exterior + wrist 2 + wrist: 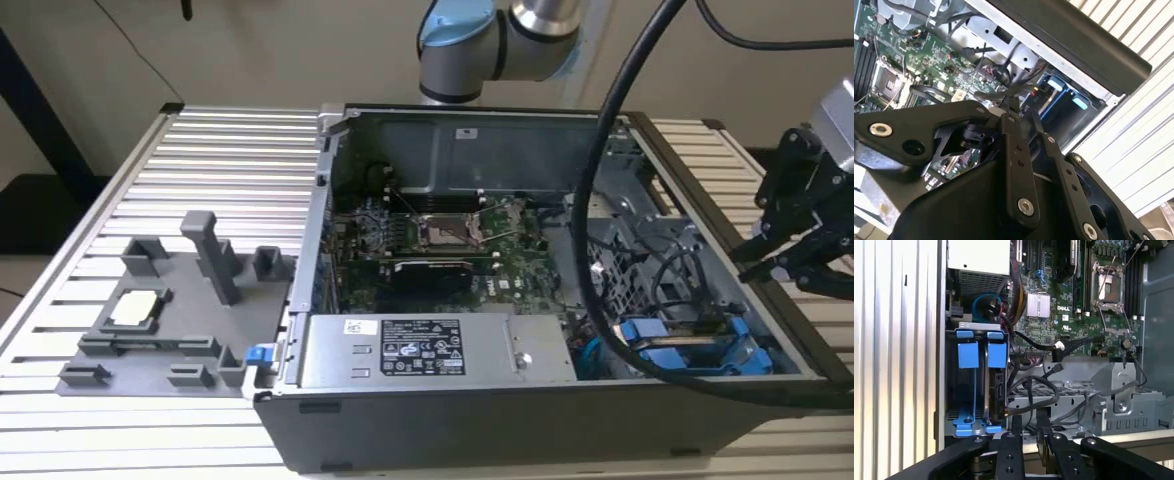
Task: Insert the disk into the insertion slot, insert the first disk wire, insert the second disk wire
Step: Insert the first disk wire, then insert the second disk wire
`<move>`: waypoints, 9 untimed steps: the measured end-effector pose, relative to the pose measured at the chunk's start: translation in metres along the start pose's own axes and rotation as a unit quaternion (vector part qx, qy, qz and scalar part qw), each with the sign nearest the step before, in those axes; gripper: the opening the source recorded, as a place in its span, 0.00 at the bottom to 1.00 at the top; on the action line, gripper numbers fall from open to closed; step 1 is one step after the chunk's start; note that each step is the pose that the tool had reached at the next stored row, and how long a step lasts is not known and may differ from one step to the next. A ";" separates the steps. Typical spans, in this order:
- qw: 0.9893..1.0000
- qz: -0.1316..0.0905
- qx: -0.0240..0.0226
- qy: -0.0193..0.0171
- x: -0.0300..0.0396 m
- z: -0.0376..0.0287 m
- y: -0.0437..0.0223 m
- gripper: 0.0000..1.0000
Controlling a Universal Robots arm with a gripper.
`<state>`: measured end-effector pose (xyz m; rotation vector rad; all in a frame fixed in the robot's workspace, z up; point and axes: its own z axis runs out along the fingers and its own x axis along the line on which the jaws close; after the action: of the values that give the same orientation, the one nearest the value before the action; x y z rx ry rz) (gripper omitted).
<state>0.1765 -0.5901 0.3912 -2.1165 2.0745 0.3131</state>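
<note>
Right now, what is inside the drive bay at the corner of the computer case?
In the first wrist view, two blue carriers stand side by side in the drive bay, with black cables beside it. The carrier frames and the bay's shadow hide whether each carrier holds a drive.

I count one claw (1029,426). One open computer case (467,440), just beside the claw. Two blue carriers (968,356) in its bay, side by side, nearest the claw. One green board (1054,325) beyond them, carrying one processor socket (1109,277). One silver power-supply box (427,348), farther off. One grey fixture tray (147,330), across the case from the claw. Loose black cables: too tangled to count.
</note>
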 end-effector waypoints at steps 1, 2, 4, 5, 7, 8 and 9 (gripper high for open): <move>1.000 0.000 0.000 0.001 -0.0045 0.0017 0.0006 0.27; 1.000 0.000 0.000 0.002 -0.0085 0.0031 0.0014 0.27; 1.000 0.000 0.000 0.003 -0.0159 0.0058 0.0039 0.27; 1.000 0.000 0.000 0.004 -0.0194 0.0071 0.0056 0.27; 1.000 0.000 0.000 0.008 -0.0249 0.0091 0.0105 0.27; 1.000 0.000 0.000 0.012 -0.0260 0.0097 0.0132 0.27; 1.000 0.000 0.001 0.017 -0.0264 0.0099 0.0153 0.27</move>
<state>0.1604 -0.5624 0.3890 -2.1352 2.0933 0.2778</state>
